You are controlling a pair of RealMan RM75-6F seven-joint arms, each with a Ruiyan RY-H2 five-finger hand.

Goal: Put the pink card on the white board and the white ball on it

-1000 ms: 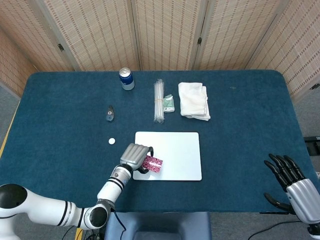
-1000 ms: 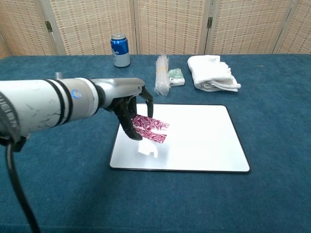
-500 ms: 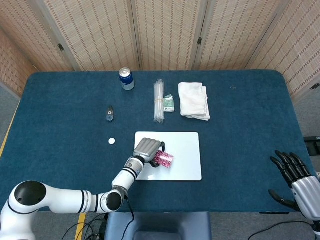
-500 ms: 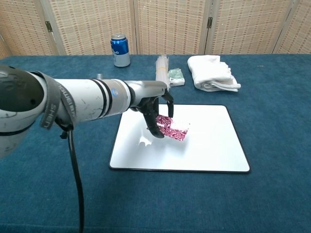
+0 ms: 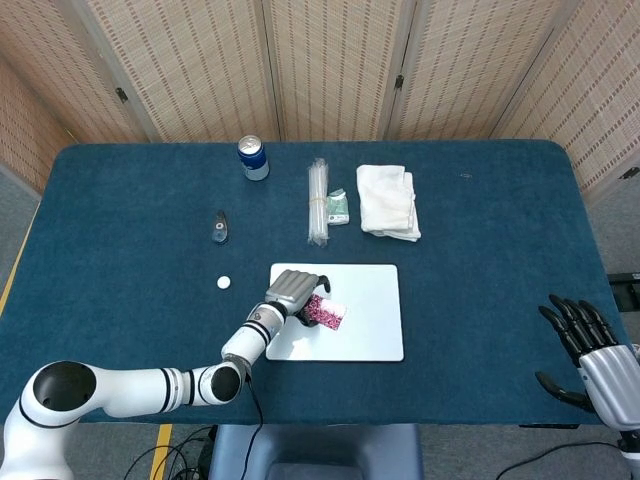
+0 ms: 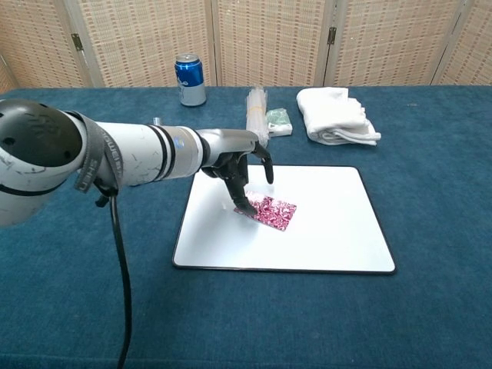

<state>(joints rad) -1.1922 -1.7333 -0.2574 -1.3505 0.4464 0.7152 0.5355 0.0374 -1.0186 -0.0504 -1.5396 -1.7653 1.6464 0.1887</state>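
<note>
Pink card lies flat on white board, left-centre. Left hand above it, fingertips touching card's left edge, grip unclear. White ball on tabletop left of board, nearer left hand. Right hand idle, fingers spread, near right side.

No text legible; can label perhaps blurred.

The left hand sits over the white board's 9 o'clock side, fingers touching the pink card lying there. The white ball rests on the blue surface toward 9 o'clock. The right hand hangs spread at 4 o'clock.
</note>
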